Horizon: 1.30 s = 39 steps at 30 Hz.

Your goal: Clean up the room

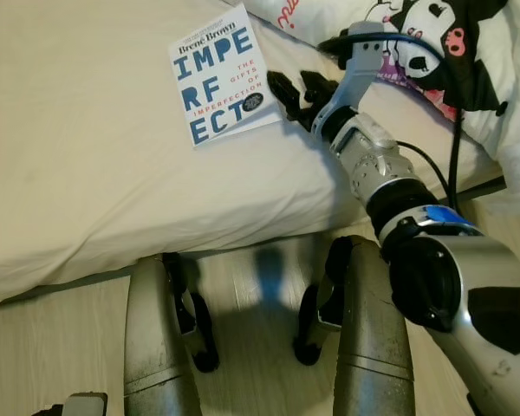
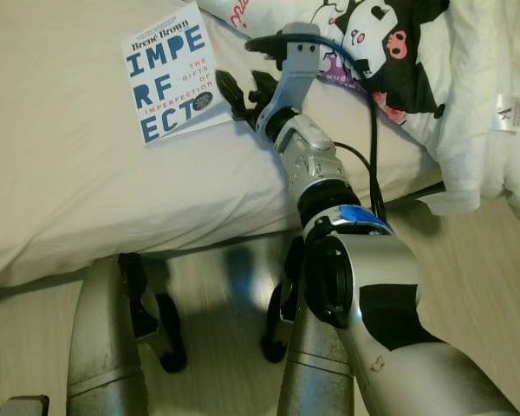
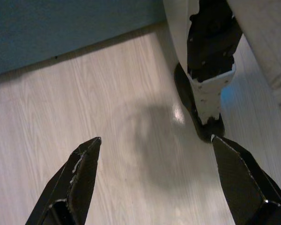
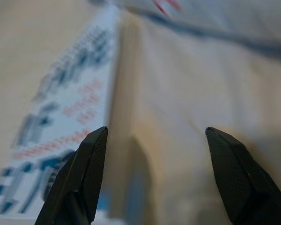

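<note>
Bedroom scene from the left eye view: a bed with a cream cover over a pale wood floor, and a paperback book ("The Gifts of Imperfection") lying flat on it, cover up, near the edge. A cartoon-print pillow sits just past it. The robot's right gripper is reached out over the bed, tips just beside the book's right edge, apparently not touching it yet. So this looks like the approach step of picking the book up.

Right eye view, same deal: the book's long edge faces the black fingers, small gap between.

Left wrist view: the left gripper hangs idle over the floor, jaws wide apart, holding nothing.

Right wrist view: jaws spread wide and empty, with the book's edge and cover off to the left and mostly bare sheet between them, blurry. Next move probably calls for sliding one finger under that edge, since it lies flat in soft bedding, then closing.
</note>
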Tool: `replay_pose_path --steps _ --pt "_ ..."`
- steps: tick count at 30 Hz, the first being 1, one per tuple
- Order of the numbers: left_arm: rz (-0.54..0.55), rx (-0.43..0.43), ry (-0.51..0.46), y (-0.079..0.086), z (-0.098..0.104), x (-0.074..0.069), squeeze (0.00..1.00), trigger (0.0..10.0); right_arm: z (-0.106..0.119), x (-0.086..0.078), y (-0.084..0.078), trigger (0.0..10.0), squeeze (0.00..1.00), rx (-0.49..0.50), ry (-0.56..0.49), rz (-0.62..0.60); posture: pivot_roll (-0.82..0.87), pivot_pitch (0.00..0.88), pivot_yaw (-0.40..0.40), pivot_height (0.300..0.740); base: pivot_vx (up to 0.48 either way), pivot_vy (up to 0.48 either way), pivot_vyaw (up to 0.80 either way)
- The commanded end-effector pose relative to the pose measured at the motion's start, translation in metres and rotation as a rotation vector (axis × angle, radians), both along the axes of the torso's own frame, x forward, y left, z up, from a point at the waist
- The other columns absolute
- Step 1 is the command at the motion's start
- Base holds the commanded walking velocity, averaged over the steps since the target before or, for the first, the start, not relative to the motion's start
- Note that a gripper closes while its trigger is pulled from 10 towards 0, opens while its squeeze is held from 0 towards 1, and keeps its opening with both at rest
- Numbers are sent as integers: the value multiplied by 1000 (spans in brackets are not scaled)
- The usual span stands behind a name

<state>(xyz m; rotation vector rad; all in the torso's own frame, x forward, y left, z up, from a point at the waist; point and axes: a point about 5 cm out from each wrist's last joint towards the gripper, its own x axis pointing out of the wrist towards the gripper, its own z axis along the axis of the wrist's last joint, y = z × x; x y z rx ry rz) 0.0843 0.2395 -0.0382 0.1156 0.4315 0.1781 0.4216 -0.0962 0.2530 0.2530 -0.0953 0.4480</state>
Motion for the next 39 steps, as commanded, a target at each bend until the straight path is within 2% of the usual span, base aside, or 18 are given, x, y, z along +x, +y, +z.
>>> replay_pose_path --steps 1,5,6,7,8,10,13,18,20,21,24,26,31,38,39 --pt "18 -15 81 0 -8 -21 0 10000 -19 -2 2 10000 0 11 79 -9 120 611 92 483 0 0 0" --pt "7 -10 69 -2 -1 -26 0 10000 -19 -4 2 10000 0 143 55 62 152 637 100 483 0 0 0" --pt "7 -10 69 -2 -1 -26 0 10000 -19 -4 2 10000 0 143 55 62 152 637 100 483 0 0 0" --pt "6 -1 63 1 4 -28 0 10000 -13 -6 6 10000 0 251 9 150 171 646 103 483 0 0 0" --pt "6 -1 63 1 4 -28 0 10000 -13 -6 6 10000 0 251 9 150 171 646 103 483 0 0 0" --pt "11 9 61 5 8 -30 0 10000 -6 -8 10 10000 0 348 -21 214 186 651 104 483 0 0 0" --pt "11 11 61 4 10 -30 0 10000 -1 -7 10 10000 0 328 -38 215 188 653 102 483 0 0 0" --pt "17 5 64 3 12 -32 0 10000 16 -3 -5 10000 0 376 -93 133 176 652 98 483 0 0 0" --pt "13 1 71 0 12 -32 0 10000 19 -2 -7 10000 0 354 -85 110 174 655 99 483 0 0 0" --pt "9 -2 74 -1 11 -32 0 10000 18 -2 -4 10000 0 323 -73 114 170 659 97 483 0 0 0" --pt "2 -10 73 -4 12 -29 0 10000 -1 -3 15 10000 0 172 45 128 158 665 91 483 0 0 0" --pt "2 -10 72 -4 12 -29 0 10000 -6 -4 20 10000 0 153 74 133 157 666 89 483 0 0 0" --pt "7 -12 76 -5 14 -31 0 10000 -9 -12 45 10000 0 292 106 304 168 669 90 483 0 0 0" --pt "7 -9 80 -4 17 -34 0 10000 -8 -16 56 10000 0 384 123 388 169 674 89 483 0 0 0" --pt "8 -8 81 -3 18 -34 0 10000 -6 -17 57 10000 0 441 112 433 167 677 89 483 0 0 0"
